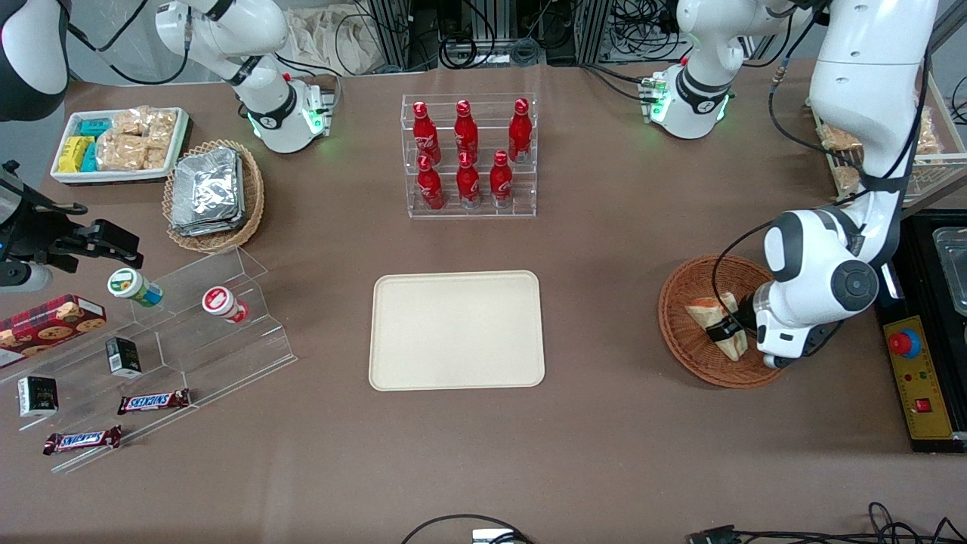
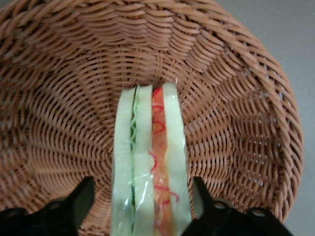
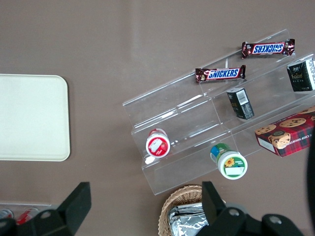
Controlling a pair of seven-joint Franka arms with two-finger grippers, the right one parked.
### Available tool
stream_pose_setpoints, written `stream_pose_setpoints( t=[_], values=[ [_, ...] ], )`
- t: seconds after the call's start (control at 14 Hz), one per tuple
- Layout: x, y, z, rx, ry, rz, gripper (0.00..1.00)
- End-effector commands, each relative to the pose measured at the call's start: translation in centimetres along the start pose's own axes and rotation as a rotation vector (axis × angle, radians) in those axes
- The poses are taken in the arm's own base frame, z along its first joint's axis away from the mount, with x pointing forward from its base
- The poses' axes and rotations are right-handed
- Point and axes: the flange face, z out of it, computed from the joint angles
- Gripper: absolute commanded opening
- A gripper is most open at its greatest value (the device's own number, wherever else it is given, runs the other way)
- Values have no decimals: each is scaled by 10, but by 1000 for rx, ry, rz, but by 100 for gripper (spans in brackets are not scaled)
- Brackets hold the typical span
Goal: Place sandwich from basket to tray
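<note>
We see the hand (image 2: 138,206) open astride the sandwich (image 2: 150,162) in the basket (image 2: 236,98); it looks soft, light, wrapper-slick, so pinch the bread faces gently.

The working arm (image 1: 823,283) is made of fat, round, shiny white parts. One joint has a dark grey band and a grey round cap. Thin black cables loop along its side. Its round white base (image 1: 691,102) has a black ring and small green lights. The gripper (image 2: 140,209) over the basket has two black plastic fingers (image 2: 74,204) with small round screws
</note>
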Motion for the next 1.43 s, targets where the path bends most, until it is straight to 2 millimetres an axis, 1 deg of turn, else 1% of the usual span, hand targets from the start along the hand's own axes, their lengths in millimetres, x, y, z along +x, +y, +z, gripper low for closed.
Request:
stream_pose_setpoints(
  t=[0.0,0.14,0.29,0.36,0.43,0.5,0.64,0.79,0.86,1.0,1.07,1.14,1.21,1.36],
  values=[
    [-10,10,-9,-23,15,2,0],
    [-15,15,-30,-35,31,18,0],
    [-24,25,-59,-44,40,52,0],
    [-31,36,-80,-54,59,94,0],
    [-38,49,-100,-61,69,176,0],
    [-44,61,-114,-62,66,267,0],
    [-52,93,-143,-68,63,442,0],
    [-60,128,-163,-70,25,600,0],
    [-63,147,-167,-68,3,645,0],
    [-78,189,-171,-61,-41,697,0],
    [-87,206,-167,-58,-61,693,0],
    [-91,217,-164,-60,-67,662,0],
    [-102,233,-156,-57,-75,628,0],
    [-127,263,-141,-48,-85,618,0]
  ],
)
